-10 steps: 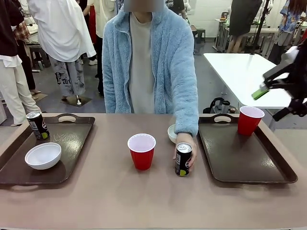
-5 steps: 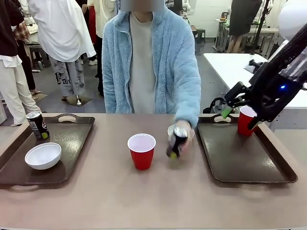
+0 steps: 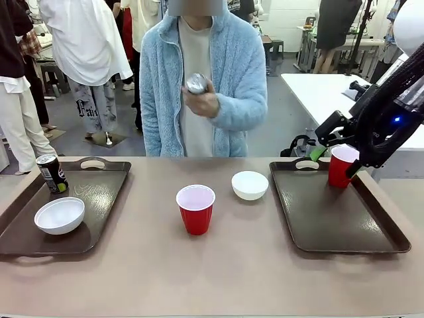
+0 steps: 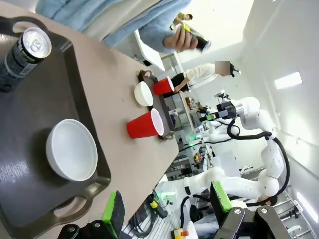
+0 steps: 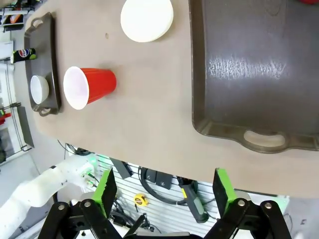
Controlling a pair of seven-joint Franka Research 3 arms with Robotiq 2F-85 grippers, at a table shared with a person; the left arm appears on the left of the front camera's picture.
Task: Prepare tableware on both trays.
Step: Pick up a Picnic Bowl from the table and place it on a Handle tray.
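Red plastic shows twice: one cup (image 3: 339, 177) stands on the right tray (image 3: 331, 222); the spare cup (image 3: 196, 211) sits on the table (image 3: 199, 278) between the trays, beside the loose bowl (image 3: 250, 185); the left tray (image 3: 106, 192) carries the left bowl (image 3: 59, 215) and left can (image 3: 52, 173); the person's hand (image 3: 207, 103) holds the second can (image 3: 196, 83) at chest height. The right gripper (image 5: 164, 190) and left gripper (image 4: 167, 204) both gape wide, empty. For the right tray, I'd pinch the loose bowl by its rim, lift it level, and set it clear of the cup.
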